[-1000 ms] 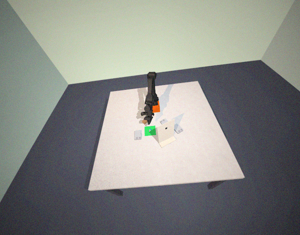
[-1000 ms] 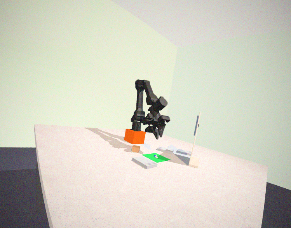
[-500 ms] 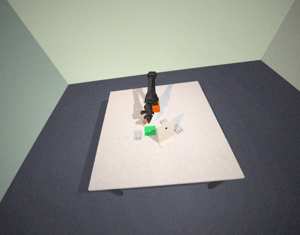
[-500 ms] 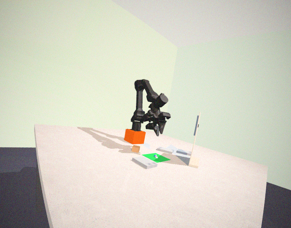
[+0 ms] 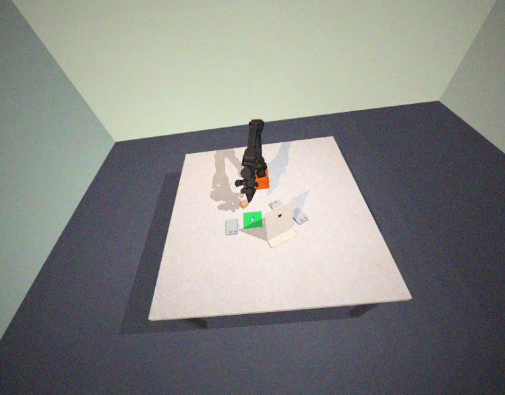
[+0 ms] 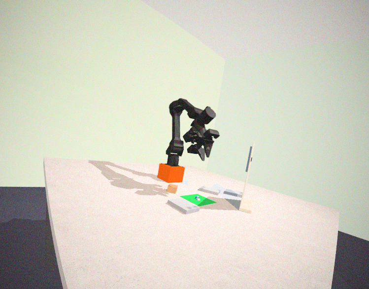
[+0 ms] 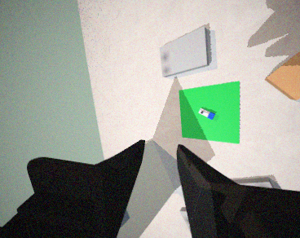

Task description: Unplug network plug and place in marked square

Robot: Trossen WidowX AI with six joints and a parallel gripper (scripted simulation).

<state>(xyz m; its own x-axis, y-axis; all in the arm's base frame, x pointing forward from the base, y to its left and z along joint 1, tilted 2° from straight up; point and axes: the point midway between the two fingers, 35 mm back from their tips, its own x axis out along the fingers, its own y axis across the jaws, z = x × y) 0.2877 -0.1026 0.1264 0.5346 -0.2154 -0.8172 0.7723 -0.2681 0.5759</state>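
The small white and blue plug (image 5: 252,219) (image 6: 197,198) (image 7: 207,112) lies inside the green marked square (image 5: 248,224) (image 6: 206,201) (image 7: 228,94), touching neither finger. My gripper (image 6: 205,158) (image 7: 161,146) is open with nothing between its fingers. It is high above the table, back from the square on the arm's base side. In the top view its fingertips (image 5: 249,201) are too small to tell apart. The upright cream panel (image 5: 274,224) (image 6: 247,177) stands beside the square, with a small dark socket (image 5: 280,216) in it.
A grey box (image 5: 232,226) (image 6: 183,205) (image 7: 185,50) lies on one side of the square. Two more grey boxes (image 5: 275,204) (image 5: 301,218) lie near the panel. An orange-brown block (image 5: 243,204) (image 6: 172,188) (image 7: 289,77) lies between the square and the arm's orange base (image 5: 263,182) (image 6: 171,172).
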